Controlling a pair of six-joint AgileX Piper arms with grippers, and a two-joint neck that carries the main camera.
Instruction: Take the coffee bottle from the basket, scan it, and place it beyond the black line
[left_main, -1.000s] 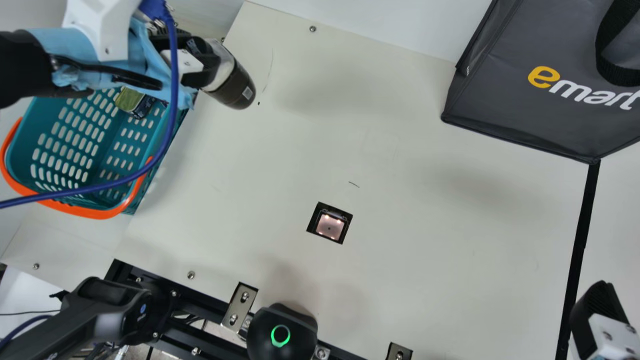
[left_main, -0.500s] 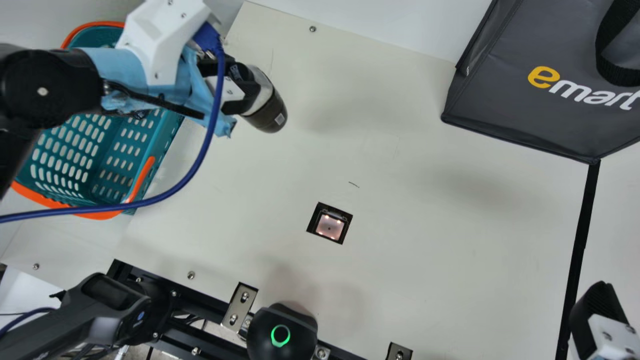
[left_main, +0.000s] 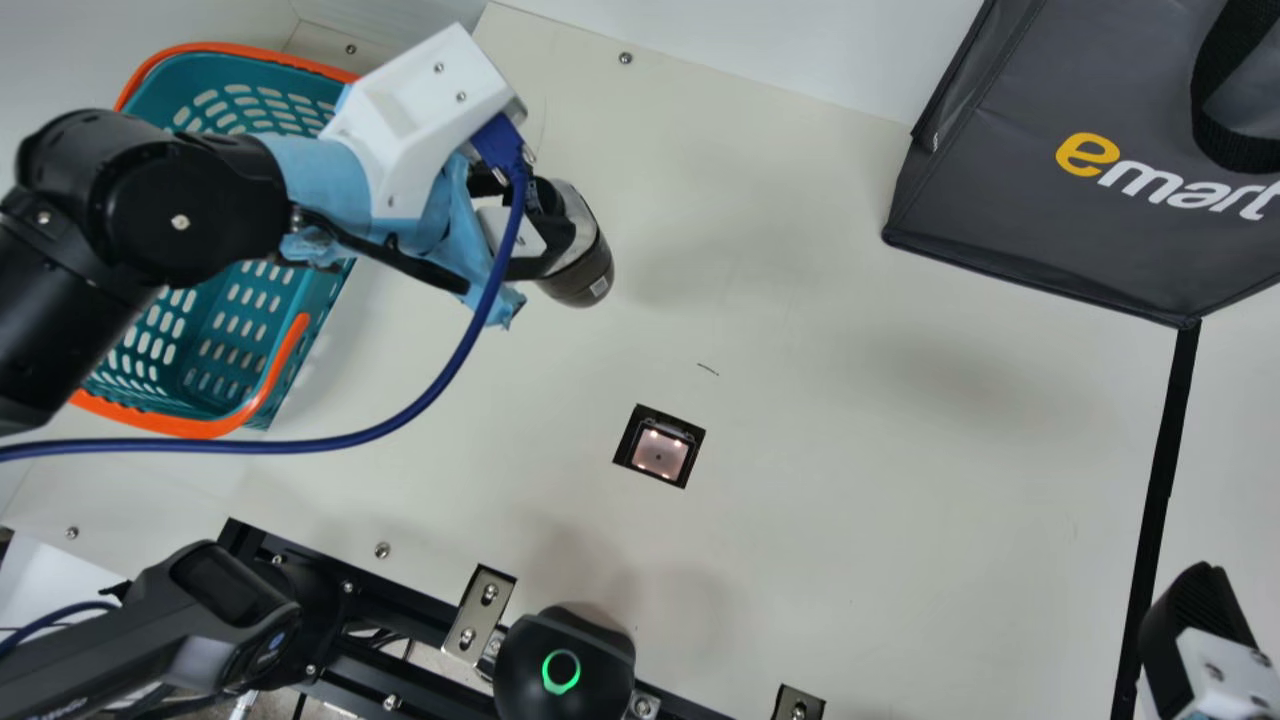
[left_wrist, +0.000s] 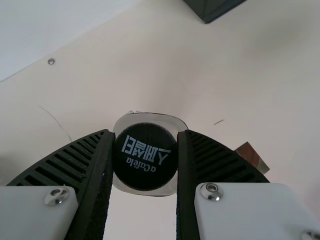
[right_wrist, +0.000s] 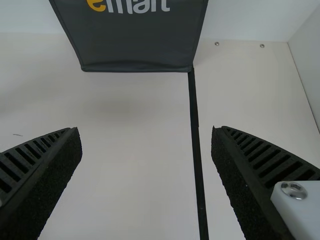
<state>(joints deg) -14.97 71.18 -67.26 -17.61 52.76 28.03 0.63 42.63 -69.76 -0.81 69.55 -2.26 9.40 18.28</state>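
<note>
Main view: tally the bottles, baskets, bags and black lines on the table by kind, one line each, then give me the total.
Coffee bottle, held in the left fingers: 1
Basket: 1
Grey bag: 1
Black line: 1
Total: 4

Main view: from my neck, high up, facing steeply down; widest, from basket (left_main: 225, 375) at left to black line (left_main: 1158, 500) at right, the table (left_main: 850, 520) lying aslant.
Left wrist view: close above the coffee bottle (left_main: 583, 270), facing down onto its cap (left_wrist: 145, 172).
Right wrist view: from the near right, angled down toward the far side.
Scanner (left_main: 660, 452): shared by main and left wrist views.
Black line: shared by main and right wrist views.
Bag (left_main: 1040, 210): partly in all three.
</note>
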